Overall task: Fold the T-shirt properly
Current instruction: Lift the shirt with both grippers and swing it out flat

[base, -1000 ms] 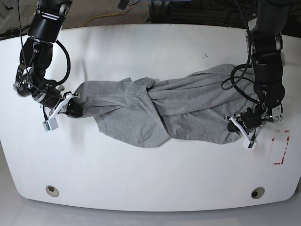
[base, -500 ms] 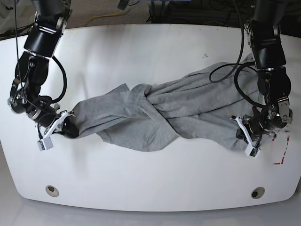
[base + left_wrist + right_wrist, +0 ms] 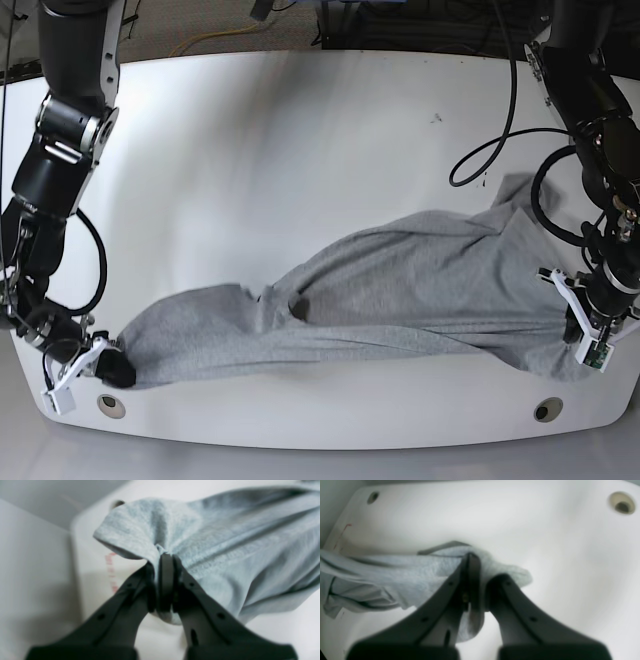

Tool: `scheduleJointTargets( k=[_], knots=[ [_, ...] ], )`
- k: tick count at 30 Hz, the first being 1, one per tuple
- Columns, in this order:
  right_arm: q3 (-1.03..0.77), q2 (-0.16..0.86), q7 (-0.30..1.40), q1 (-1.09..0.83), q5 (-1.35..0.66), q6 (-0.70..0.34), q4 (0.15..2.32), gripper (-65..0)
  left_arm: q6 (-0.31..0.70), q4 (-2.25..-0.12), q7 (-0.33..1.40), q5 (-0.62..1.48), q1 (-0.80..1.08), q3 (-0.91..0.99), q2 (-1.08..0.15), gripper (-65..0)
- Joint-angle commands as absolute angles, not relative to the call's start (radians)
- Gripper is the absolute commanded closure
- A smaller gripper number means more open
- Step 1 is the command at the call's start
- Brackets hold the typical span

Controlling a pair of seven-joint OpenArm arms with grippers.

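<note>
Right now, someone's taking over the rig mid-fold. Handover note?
Left tool: shut on one end of the T-shirt, near the table's front edge, base-view right.
Right tool: shut on the opposite end, at the front edge, base-view left.
T-shirt: stretched between both tools along the front of the table, bunched and twisted mid-span, not flat. No lettering shows.
Done: both ends gripped, cloth pulled taut.
Left: untwist, lay it flat, then make every fold. Nothing is folded yet.
</note>
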State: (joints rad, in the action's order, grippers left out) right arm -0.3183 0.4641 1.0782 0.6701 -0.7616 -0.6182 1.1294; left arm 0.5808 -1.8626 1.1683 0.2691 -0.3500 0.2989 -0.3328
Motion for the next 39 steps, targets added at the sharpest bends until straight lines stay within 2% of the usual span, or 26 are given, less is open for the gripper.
scheduleJointTargets(
  k=[1,9,18,24,32,39],
  knots=[
    [-0.282,0.498,1.046,0.812,-0.789,-0.622,1.095,0.0,0.578,-1.905,1.161,0.259,-0.437,0.306,-0.364,0.0],
    [-0.16,0.527,1.047,1.053,-0.797,-0.622,1.073,0.0,0.578,-1.919,1.161,0.259,-0.599,0.308,-0.46,0.0],
    [-0.151,0.553,1.139,1.127,-0.799,-0.627,1.073,0.0,0.582,-1.933,1.159,0.265,-0.628,0.318,-0.515,0.0],
    [-0.157,0.559,1.185,1.015,-0.808,-0.628,1.076,0.0,0.584,-1.974,1.164,0.266,-0.512,0.384,-0.506,0.0],
    [-0.159,0.601,1.19,0.733,-1.007,-0.625,1.076,0.0,0.584,-2.006,1.164,0.36,-0.283,0.447,-0.463,0.0],
    [-0.328,0.595,1.19,0.47,-1.036,-0.625,1.079,0.0,0.584,-2.009,1.159,0.472,-0.044,0.456,-0.461,0.0]
  ],
)
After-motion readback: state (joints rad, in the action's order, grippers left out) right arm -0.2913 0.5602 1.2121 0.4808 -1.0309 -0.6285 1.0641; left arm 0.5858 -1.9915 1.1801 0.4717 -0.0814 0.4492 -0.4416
